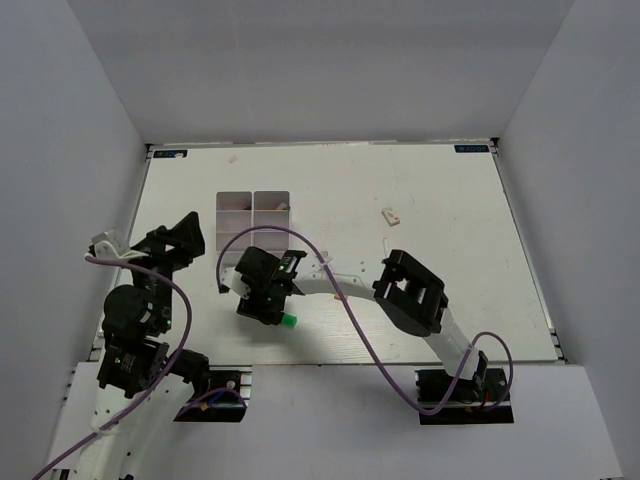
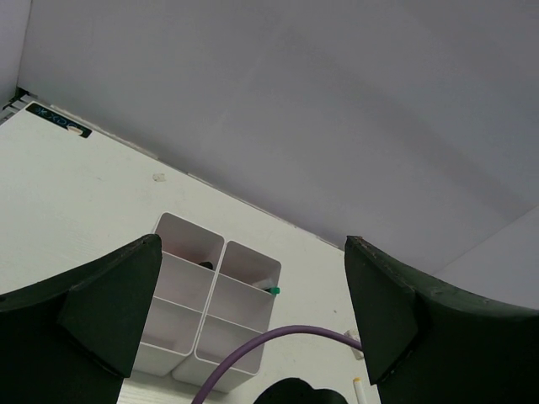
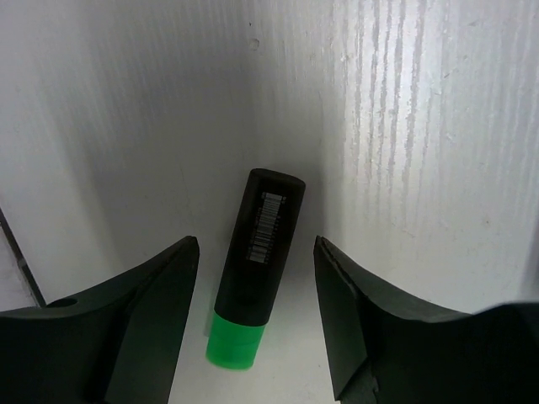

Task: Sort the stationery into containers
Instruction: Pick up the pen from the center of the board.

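Note:
A black highlighter with a green cap [image 3: 255, 252] lies flat on the white table. My right gripper [image 3: 255, 244] is open and straddles it, with a gap on each side between fingers and barrel. From above, its green cap [image 1: 287, 321] sticks out below the right gripper [image 1: 266, 300]. The white multi-compartment container [image 1: 253, 215] stands further back. My left gripper [image 2: 253, 242] is open and empty, hovering near the table's left side and looking at the container [image 2: 177, 358]. A green-tipped item [image 2: 274, 290] and a dark item [image 2: 206, 265] sit in its far compartments.
A small beige eraser [image 1: 392, 214] lies to the right of the container. A white pen with a yellow tip [image 2: 360, 391] lies near the right arm. A purple cable [image 2: 278, 337] arcs across in front of the container. White walls enclose the table.

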Robot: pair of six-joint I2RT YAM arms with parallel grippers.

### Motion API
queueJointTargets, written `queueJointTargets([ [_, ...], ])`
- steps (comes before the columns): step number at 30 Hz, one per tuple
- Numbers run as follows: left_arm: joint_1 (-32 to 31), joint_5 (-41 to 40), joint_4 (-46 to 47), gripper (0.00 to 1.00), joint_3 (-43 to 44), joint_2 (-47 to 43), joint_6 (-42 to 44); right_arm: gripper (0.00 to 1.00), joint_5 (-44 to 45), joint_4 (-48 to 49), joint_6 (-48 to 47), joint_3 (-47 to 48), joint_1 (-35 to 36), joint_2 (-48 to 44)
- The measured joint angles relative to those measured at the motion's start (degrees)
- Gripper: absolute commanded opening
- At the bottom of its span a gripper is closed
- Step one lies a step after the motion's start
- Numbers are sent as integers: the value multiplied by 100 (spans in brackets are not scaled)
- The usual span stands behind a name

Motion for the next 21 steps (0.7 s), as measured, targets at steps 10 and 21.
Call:
queueJointTargets([
  [10,0,2,-4,99,-63,-37,0,30,260,-98,-59,190,63,219],
  [21,0,96,2,99,-101,-341,24,0,105,-343,-118,160,61,33],
])
